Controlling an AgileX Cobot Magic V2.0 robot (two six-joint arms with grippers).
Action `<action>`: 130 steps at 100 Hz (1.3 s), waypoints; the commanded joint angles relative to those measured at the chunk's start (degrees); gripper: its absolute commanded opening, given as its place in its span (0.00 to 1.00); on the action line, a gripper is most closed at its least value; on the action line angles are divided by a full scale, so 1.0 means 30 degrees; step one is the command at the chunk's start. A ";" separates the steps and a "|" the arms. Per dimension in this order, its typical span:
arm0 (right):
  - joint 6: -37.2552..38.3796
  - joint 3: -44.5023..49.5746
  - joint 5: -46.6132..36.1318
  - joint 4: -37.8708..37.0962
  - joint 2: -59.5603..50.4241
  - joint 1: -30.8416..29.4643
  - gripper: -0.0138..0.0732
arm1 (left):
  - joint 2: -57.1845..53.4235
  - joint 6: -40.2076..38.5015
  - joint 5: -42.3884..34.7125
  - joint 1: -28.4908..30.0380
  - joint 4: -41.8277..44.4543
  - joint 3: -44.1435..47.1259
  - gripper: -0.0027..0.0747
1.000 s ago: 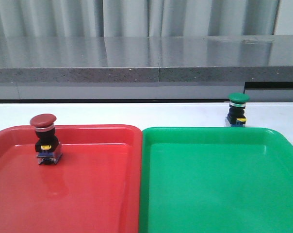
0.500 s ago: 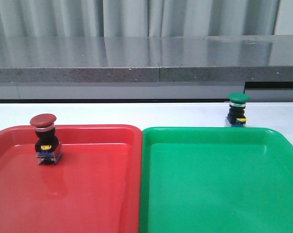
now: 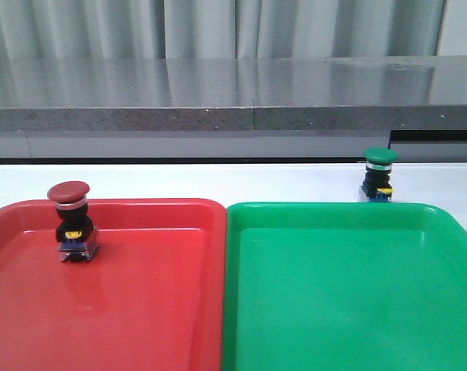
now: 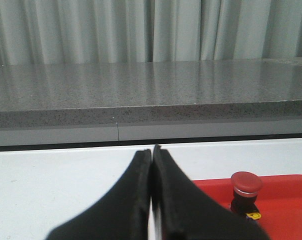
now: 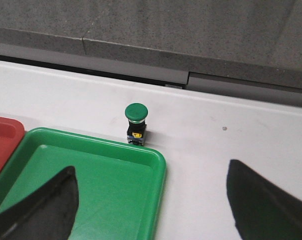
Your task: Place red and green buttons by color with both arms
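Two buttons: one red button (image 3: 71, 219), one green button (image 3: 379, 175).

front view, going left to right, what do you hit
red button standing in the red tray → green tray → green button on the white table just behind that tray's far rim

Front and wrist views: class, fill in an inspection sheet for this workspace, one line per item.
Surface: white table, bare beyond the trays.
Job's things: red button upright in red tray; green button on the table behind green tray, not in it.
Clutter: nothing seen.
Grippers: left gripper shut, empty; right gripper open, empty.
Cables: nothing seen.
Surroundings: grey stone ledge, curtain.
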 commanded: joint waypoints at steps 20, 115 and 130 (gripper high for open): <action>-0.0035 -0.1757 -0.1941 0.1827 0.2818 -0.0107 0.88 | -0.0559 -0.0140 -0.1602 0.0000 -0.0016 0.0806 0.01; -0.0054 -1.4265 0.1087 0.2739 2.2163 0.0139 0.88 | -0.0559 -0.0140 -0.1602 0.0000 -0.0016 0.0806 0.01; -0.0054 -1.4265 0.1383 0.2739 2.3194 0.0139 0.88 | -0.0559 -0.0140 -0.1602 0.0000 -0.0016 0.0806 0.01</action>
